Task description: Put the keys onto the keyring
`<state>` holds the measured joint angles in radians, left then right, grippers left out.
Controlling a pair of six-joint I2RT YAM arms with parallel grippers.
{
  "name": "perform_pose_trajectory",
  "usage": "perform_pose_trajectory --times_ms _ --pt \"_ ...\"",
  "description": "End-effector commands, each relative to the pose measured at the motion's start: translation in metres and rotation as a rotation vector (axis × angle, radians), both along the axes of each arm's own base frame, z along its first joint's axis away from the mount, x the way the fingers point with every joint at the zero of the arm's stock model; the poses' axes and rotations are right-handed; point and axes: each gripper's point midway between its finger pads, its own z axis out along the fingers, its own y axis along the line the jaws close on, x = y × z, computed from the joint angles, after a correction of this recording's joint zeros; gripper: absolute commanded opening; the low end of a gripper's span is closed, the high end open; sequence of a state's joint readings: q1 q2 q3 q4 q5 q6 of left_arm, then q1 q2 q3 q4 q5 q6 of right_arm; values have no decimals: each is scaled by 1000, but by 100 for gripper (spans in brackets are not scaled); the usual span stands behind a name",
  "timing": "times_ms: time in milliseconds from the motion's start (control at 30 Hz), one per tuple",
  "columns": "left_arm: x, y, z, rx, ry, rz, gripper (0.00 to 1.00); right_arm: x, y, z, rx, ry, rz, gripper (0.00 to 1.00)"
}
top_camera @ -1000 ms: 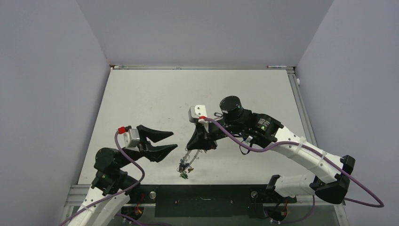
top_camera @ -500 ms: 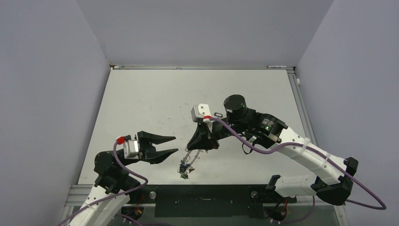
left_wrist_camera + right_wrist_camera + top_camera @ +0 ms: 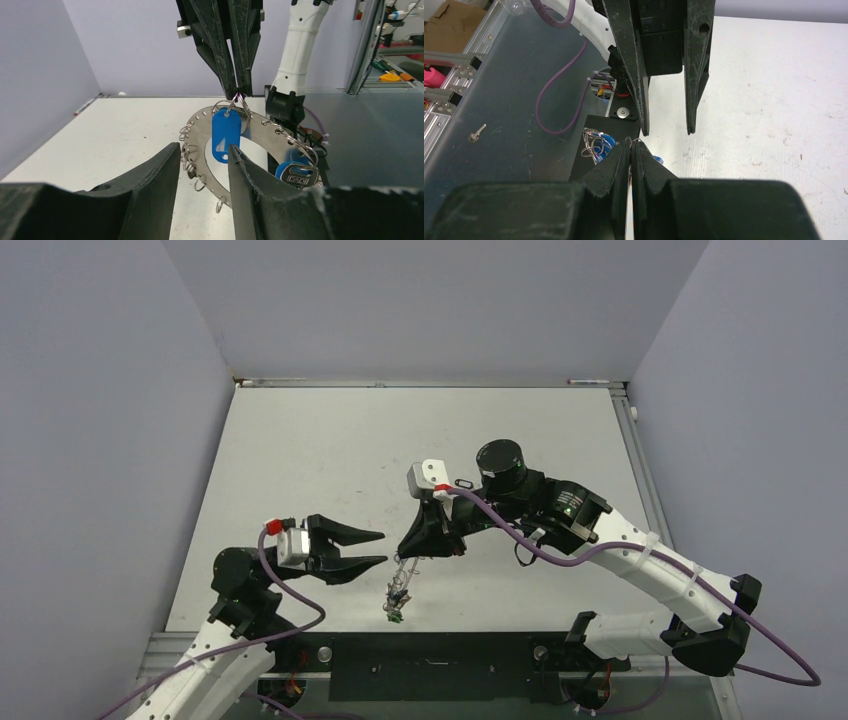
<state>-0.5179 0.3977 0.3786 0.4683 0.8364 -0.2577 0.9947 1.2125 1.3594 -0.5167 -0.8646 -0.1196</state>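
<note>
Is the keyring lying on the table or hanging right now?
Hanging. The right claw is shut on a wire loop atop the keyring, which dangles beneath it. Whether its bottom touches the table: cannot tell.

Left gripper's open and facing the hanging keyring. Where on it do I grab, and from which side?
Probably the keyring at its upper-left band, the left gripper coming straight in: it hangs face-on from the right gripper, so one finger can enter the hole, clear of the blue tag.
</note>
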Motion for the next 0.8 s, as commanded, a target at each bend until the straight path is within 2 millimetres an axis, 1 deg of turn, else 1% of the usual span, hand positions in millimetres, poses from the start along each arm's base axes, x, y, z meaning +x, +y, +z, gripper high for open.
perform_pose_trajectory --times_ms 0,167,300,433,767 --pt "-18 -6 25 -14 -32 -110 37 0 4 42 133 -85 32 5" --pt "-21 -11 29 -13 -2 -151 37 2 6 37 121 -81 28 5" --pt "-23 -11 32 -9 6 -159 32 4 6 34 111 -82 17 5" --pt "-23 -12 27 22 31 -162 26 7 7 31 102 -84 6 5" --pt "-12 -15 19 60 98 -120 20 14 8 31 99 -95 -28 5"
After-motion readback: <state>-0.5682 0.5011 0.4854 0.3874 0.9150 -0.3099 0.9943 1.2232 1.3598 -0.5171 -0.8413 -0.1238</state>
